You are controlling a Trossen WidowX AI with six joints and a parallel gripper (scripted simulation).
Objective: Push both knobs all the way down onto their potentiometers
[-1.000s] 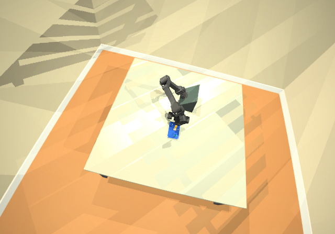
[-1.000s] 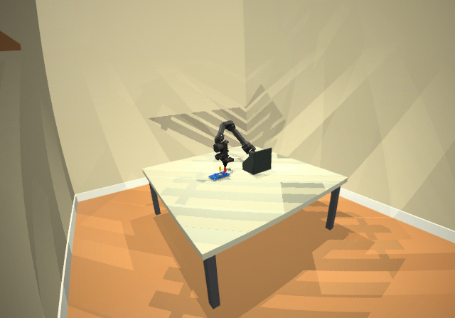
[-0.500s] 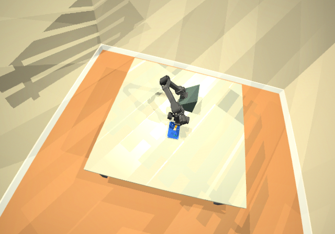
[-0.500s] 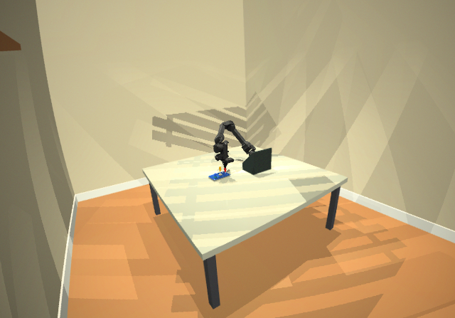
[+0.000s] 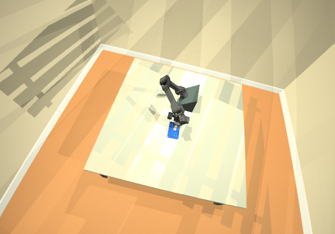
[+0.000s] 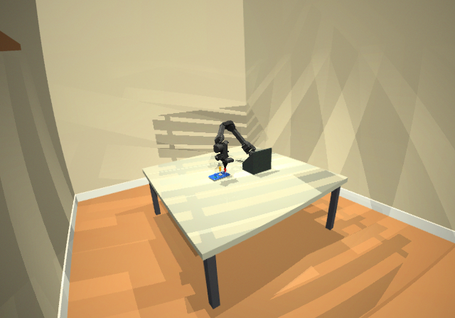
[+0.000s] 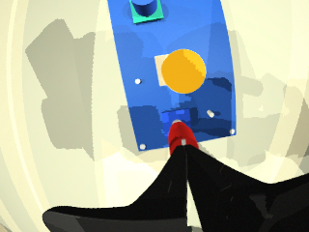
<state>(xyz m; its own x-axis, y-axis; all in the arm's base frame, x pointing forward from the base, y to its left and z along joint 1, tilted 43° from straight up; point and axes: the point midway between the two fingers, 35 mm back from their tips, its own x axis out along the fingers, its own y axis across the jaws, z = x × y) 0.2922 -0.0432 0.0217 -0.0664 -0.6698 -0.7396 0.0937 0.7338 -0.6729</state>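
The gripper (image 5: 177, 123) (image 6: 225, 166) (image 7: 183, 151) is pressed together, with nothing between its fingertips. The closed tips point downward and appear to meet the top of the red knob (image 6: 225, 169) (image 7: 180, 134); exact contact cannot be confirmed. The red knob is located near one short edge of the circuit board (image 5: 170, 133) (image 6: 212, 177) (image 7: 193, 29), beside a blue potentiometer body (image 7: 171, 116) that is partly hidden by it in the wrist view (the seating depth cannot be read from this angle). Next along the board is the yellow knob (image 5: 176, 126) (image 6: 220, 168) (image 7: 183, 71), which stands visibly above the board surface in the exterior view, over a cream potentiometer (image 5: 174, 129) (image 7: 159, 72). Toward the opposite short edge is a green potentiometer (image 5: 175, 134) (image 7: 147, 18) carrying a dark blue knob (image 7: 145, 6). Small white pins are visible on the board. The board lies on the pale table (image 5: 135, 155) (image 6: 227, 211) (image 7: 270, 140). From the gripper, the black arm (image 5: 170, 96) (image 6: 239, 138) rises to a high bend and descends toward a dark green, slant-sided block (image 5: 190, 93) (image 6: 259, 160), located well apart from the board
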